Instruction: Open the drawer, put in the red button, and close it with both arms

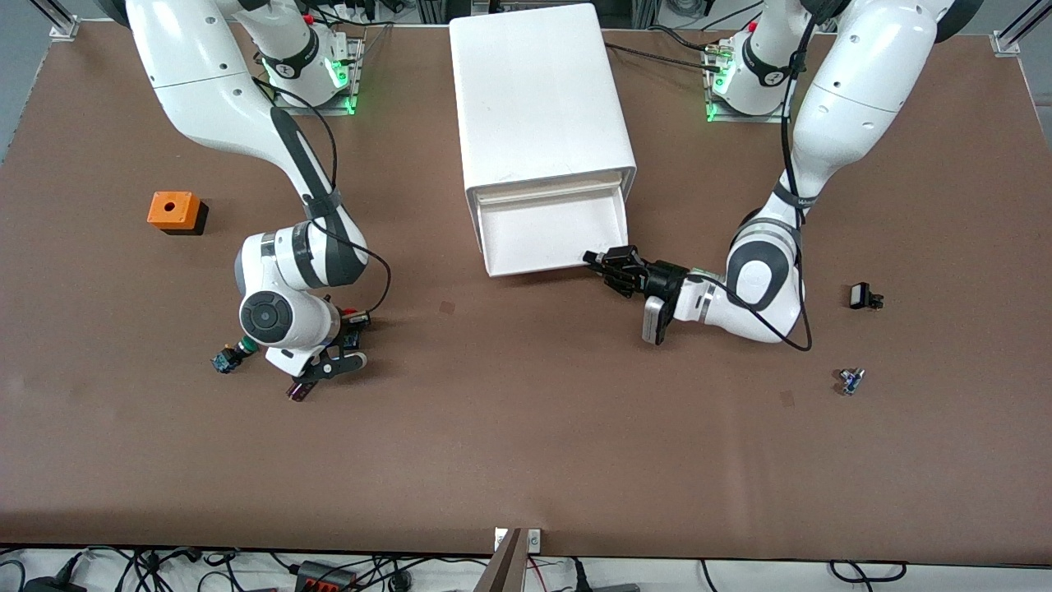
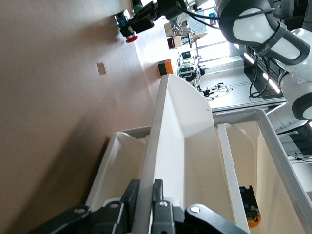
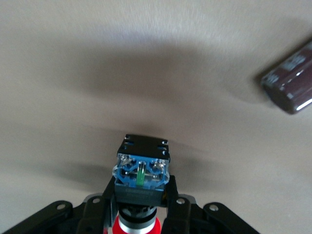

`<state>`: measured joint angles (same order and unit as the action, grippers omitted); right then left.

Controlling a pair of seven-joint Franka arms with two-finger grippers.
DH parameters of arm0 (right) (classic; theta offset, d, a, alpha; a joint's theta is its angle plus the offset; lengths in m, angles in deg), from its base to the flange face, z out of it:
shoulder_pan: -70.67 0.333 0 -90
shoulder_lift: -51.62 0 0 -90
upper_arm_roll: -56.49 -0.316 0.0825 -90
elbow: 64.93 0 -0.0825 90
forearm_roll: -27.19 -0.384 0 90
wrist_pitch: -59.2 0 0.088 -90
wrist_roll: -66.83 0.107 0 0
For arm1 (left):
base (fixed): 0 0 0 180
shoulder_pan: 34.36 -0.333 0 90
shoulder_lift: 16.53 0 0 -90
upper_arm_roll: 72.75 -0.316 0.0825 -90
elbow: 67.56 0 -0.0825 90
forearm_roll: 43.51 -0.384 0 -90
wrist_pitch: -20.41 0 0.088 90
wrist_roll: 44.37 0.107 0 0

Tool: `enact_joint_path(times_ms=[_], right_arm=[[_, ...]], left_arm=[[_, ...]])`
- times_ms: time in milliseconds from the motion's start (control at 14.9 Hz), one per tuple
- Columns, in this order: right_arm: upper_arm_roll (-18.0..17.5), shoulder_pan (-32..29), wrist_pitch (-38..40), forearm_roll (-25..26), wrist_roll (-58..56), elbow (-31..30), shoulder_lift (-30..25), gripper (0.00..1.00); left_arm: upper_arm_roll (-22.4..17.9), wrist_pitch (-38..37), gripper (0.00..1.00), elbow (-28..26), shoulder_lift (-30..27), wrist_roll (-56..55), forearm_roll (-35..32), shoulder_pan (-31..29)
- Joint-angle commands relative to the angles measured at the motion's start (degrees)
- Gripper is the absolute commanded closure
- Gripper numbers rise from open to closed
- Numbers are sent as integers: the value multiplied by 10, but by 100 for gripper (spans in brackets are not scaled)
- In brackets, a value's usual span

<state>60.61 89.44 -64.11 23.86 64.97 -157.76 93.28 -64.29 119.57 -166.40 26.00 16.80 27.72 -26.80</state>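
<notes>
Meanwhile right end effector (image 3: 141,214) grips red button (image 3: 139,226); left end effector (image 2: 146,195) clamps drawer (image 2: 175,146).

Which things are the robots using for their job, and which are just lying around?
For the job: drawer, red button, left gripper gripping the drawer's front, right gripper holding the button.
Lying about: green button, orange cube, dark cylinder, small black part, small blue part.

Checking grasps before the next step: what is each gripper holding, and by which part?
The right gripper holds the red button by its body below the cap. The left gripper pinches the open drawer by its front wall.
</notes>
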Motion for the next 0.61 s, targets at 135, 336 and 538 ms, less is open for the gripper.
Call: enact_joint_path(times_ms=[135, 336, 538], right_arm=[[3, 0, 40, -11, -3, 68, -1, 100], [0, 7, 82, -10, -6, 117, -31, 100], [-6, 29, 176, -10, -4, 228, -38, 100]], left_arm=[[-12, -8, 0, 34, 12, -17, 0, -23], [-19, -69, 0, 87, -15, -141, -83, -30], [-19, -86, 0, 135, -40, -290, -177, -37]])
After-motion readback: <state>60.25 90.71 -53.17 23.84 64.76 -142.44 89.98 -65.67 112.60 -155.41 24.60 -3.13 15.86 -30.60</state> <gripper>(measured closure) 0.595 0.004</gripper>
